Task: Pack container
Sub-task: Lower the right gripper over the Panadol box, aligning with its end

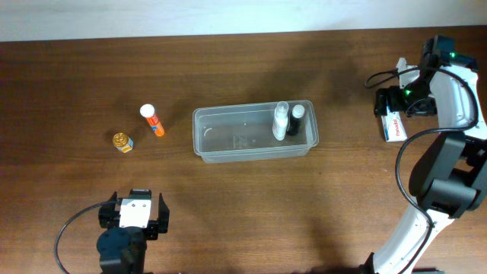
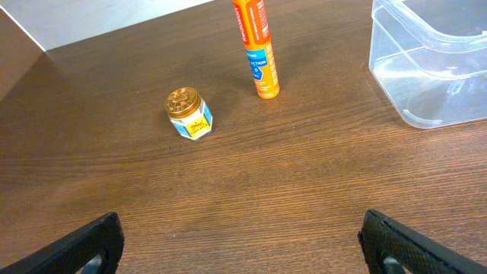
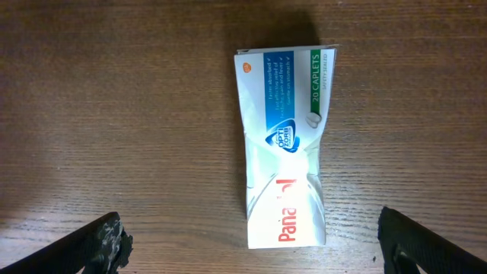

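The clear plastic container (image 1: pixel 228 137) sits mid-table with a white bottle (image 1: pixel 281 122) and a white-capped black bottle (image 1: pixel 294 120) at its right end; its corner shows in the left wrist view (image 2: pixel 426 68). An orange tube (image 1: pixel 152 120) (image 2: pixel 256 47) and a small gold-lidded jar (image 1: pixel 122 141) (image 2: pixel 188 113) lie left of it. A white Panadol box (image 1: pixel 394 125) (image 3: pixel 284 144) lies flat at the far right. My right gripper (image 1: pixel 392 100) (image 3: pixel 255 247) is open above the box. My left gripper (image 1: pixel 135 213) (image 2: pixel 243 247) is open and empty near the front edge.
The wooden table's back edge (image 1: pixel 228 36) runs along the top. A black cable (image 1: pixel 76 224) loops beside the left arm. The right arm's body (image 1: pixel 449 183) stands at the table's right side.
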You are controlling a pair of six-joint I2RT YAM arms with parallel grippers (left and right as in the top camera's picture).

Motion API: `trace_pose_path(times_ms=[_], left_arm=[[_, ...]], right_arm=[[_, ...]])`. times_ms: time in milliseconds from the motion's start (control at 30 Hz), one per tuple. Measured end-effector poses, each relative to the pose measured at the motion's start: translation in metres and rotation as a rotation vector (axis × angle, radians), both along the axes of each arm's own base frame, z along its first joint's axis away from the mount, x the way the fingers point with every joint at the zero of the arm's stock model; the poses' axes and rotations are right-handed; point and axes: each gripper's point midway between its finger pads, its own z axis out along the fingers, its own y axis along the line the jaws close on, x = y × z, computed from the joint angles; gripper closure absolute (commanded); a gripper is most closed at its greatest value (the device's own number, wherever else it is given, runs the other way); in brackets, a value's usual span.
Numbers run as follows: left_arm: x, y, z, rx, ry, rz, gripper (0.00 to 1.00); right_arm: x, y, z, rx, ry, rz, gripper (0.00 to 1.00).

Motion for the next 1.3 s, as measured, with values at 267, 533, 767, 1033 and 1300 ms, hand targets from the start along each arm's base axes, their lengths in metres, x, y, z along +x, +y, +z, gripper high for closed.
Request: trace_pose_path(times_ms=[267, 533, 767, 1033, 1300], left_arm=[[0.0, 0.0, 0.0, 0.0, 0.0, 0.0, 0.0], [0.0, 0.0, 0.0, 0.0, 0.0, 0.0, 0.0], [0.0, 0.0, 0.0, 0.0, 0.0, 0.0, 0.0], [0.0, 0.0, 0.0, 0.0, 0.0, 0.0, 0.0], [0.0, 0.0, 0.0, 0.0, 0.0, 0.0, 0.0]], right_arm=[[0.003, 0.0, -0.013, 0.005, 0.012, 0.019, 0.01], [0.004, -0.001, -0.038, 0.016, 0.046, 0.023, 0.01], [0.0, -0.006, -0.051, 0.026, 0.075, 0.02, 0.01], [-0.005, -0.021, -0.058, 0.03, 0.081, -0.009, 0.01], [-0.004, -0.019, -0.061, 0.047, 0.079, -0.01, 0.01]])
